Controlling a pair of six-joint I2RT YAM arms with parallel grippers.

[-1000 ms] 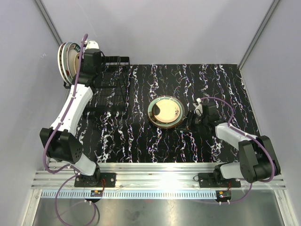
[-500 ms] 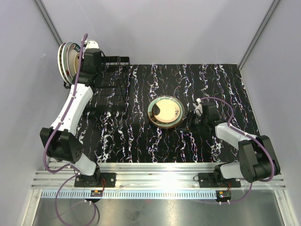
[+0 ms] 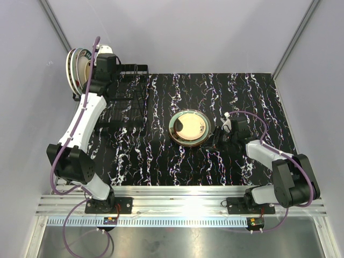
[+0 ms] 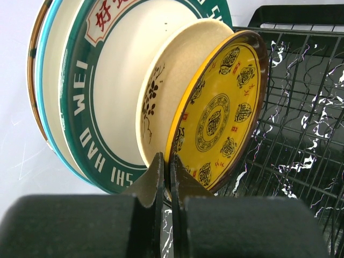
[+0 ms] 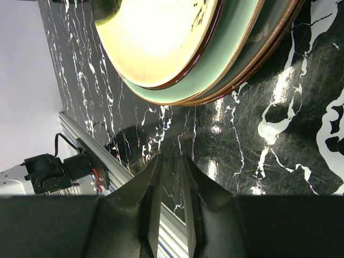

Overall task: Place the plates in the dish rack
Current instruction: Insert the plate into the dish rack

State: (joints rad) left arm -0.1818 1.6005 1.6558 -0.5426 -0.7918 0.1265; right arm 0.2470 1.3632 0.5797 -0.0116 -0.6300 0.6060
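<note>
Left gripper (image 4: 165, 164), shut and empty, stays at the rack (image 3: 129, 91); right gripper (image 5: 169, 161), slightly parted, should pinch the top plate (image 5: 156, 37) squarely at its rim.

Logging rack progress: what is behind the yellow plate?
A cream floral plate, then a green-rimmed lettered plate and two more rims; the left gripper hides their lower edges.

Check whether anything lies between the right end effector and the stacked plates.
Nothing visible does: the right end effector sits just short of the stacked plates, with only bare table between them.
</note>
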